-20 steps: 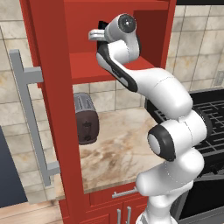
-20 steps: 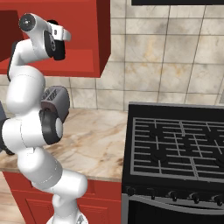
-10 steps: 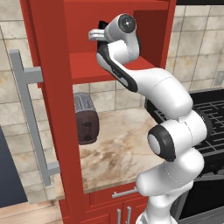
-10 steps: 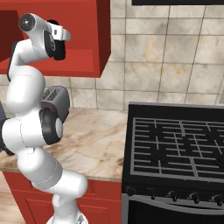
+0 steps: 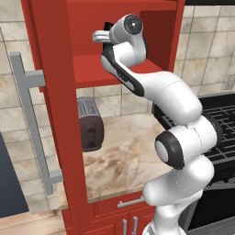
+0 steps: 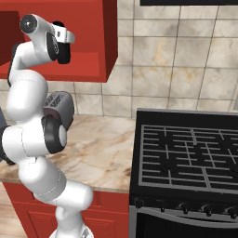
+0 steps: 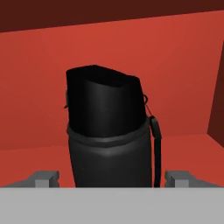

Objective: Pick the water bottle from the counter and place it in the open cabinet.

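Counter [image 5: 133,151]: beige-and-brown marbled stone slab, well below the jaws; bears a dark grey toaster [image 5: 90,125] at its back. Cabinet [image 5: 92,73]: red inner shelf beneath the jaws; whether the water bottle [image 7: 109,131] rests on it is unclear.

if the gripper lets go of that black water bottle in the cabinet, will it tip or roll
The water bottle looks rigid and matte, so probably not slippery. It stands upright between the fingertips of the gripper, taller than wide, so a sideways nudge could tip it. Being cylindrical, it would likely roll on the cabinet shelf if it fell. Whether its base already rests there is hidden.
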Tool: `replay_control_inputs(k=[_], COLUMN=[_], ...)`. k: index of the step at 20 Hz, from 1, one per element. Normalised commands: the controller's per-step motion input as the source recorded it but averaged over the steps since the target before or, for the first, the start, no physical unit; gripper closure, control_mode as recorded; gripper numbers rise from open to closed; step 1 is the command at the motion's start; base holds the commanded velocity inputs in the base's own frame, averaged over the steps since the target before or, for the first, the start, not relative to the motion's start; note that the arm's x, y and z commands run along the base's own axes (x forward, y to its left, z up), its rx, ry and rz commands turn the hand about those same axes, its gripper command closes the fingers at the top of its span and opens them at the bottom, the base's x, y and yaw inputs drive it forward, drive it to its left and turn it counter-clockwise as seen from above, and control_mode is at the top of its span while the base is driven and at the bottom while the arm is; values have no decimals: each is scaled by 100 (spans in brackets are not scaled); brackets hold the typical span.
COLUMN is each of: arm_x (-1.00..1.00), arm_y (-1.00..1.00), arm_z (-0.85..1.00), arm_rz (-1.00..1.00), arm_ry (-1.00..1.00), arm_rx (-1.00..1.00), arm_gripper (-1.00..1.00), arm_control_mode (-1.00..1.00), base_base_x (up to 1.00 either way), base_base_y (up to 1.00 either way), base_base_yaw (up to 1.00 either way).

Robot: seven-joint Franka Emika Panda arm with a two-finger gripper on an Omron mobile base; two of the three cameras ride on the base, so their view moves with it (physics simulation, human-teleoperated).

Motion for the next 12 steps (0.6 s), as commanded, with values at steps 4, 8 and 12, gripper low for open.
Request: replay_control_inputs(k=[4,8,12], arm_x=[0,-3,-34], arm_y=[0,0,0], arm_z=[0,0,0], arm_rz=[0,0,0], arm_ry=[1,3,3], arm_rx=[0,0,0], arm_gripper=[-100,-100,-100], arm_control_mode=[-100,-100,-100], base_base_x=[0,0,0], base_base_y=[0,0,0], base_base_yaw=[0,0,0])
